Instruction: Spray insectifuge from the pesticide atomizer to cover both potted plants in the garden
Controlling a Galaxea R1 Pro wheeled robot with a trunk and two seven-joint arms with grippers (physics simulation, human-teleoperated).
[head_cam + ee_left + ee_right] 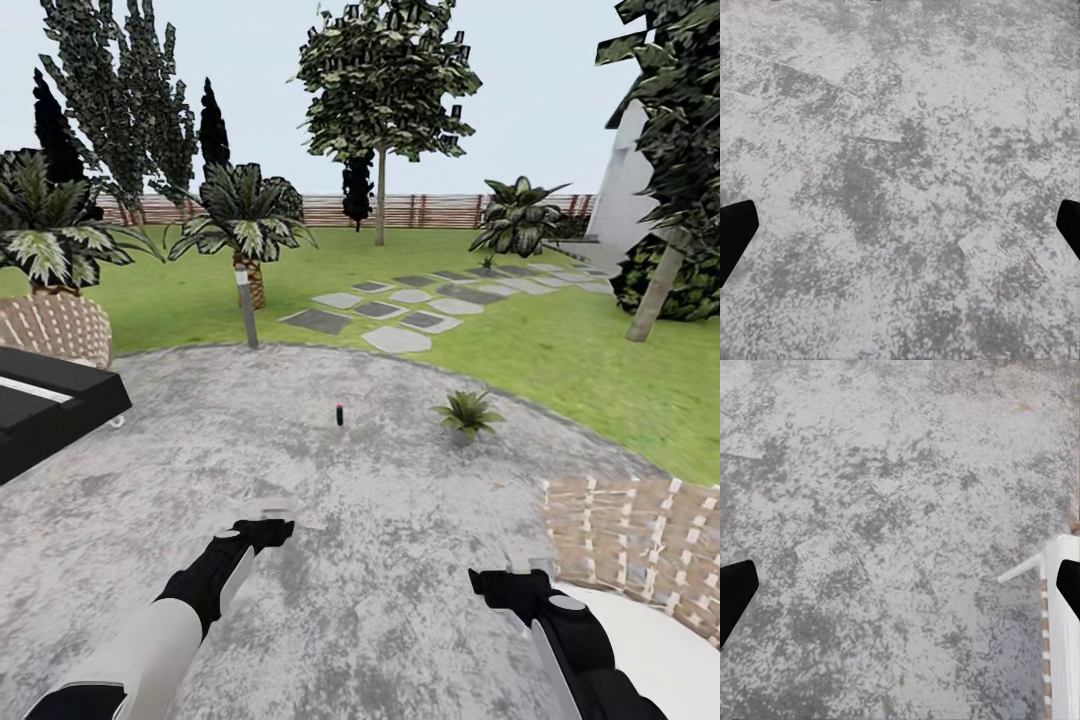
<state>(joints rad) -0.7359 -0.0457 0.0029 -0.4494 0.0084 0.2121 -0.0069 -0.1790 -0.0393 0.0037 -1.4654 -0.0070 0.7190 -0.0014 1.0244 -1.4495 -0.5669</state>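
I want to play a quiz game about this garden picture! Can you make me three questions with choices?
1. Where does the pesticide atomizer stand?
A on the grass
B on the grey patio
C on a stepping stone

2. What colour is its top?
A red
B blue
C yellow

3. What does the left gripper hold?
A the bottle
B a plant
C nothing

Answers: 1 B, grey paving surrounds it, left of the potted plant. 2 A, its tip shows red. 3 C, its fingers stand apart over bare paving.
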